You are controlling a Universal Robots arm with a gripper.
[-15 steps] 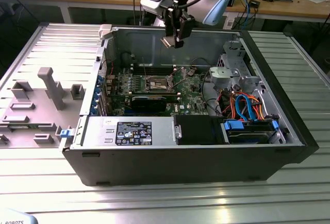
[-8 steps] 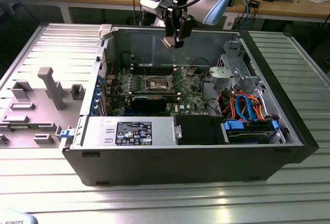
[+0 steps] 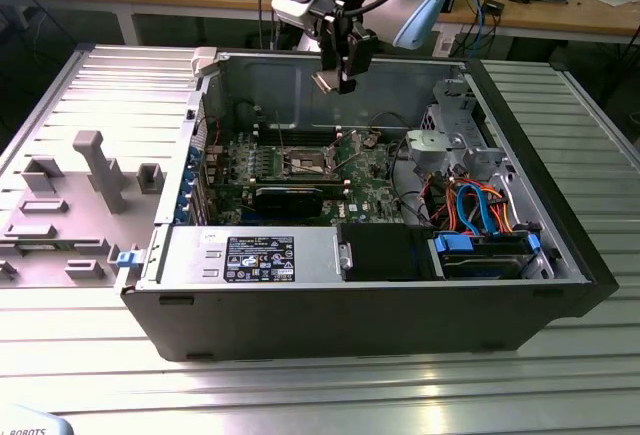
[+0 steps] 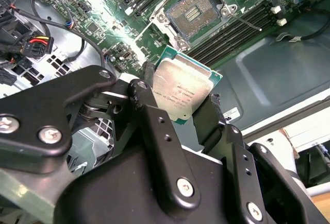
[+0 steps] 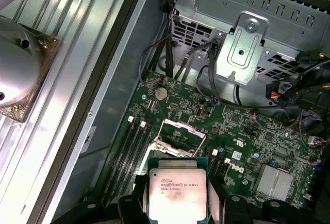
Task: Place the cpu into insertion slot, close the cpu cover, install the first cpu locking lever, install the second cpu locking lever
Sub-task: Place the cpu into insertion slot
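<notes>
Above green motherboard [image 5: 242, 131], black hand [image 4: 180, 92] grips flat silver-topped square cpu [image 5: 178, 188].

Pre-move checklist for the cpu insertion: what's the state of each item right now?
1. cpu clamped by the gripper, jaws shut on it: ok.
2. insertion slot uncovered, contacts exposed, nothing in it: ok.
3. cpu held high above the motherboard, touching nothing else: ok.
4. cpu lined up over the insertion slot: cannot tell.
5. cpu corner orientation matching the insertion slot: cannot tell.
</notes>
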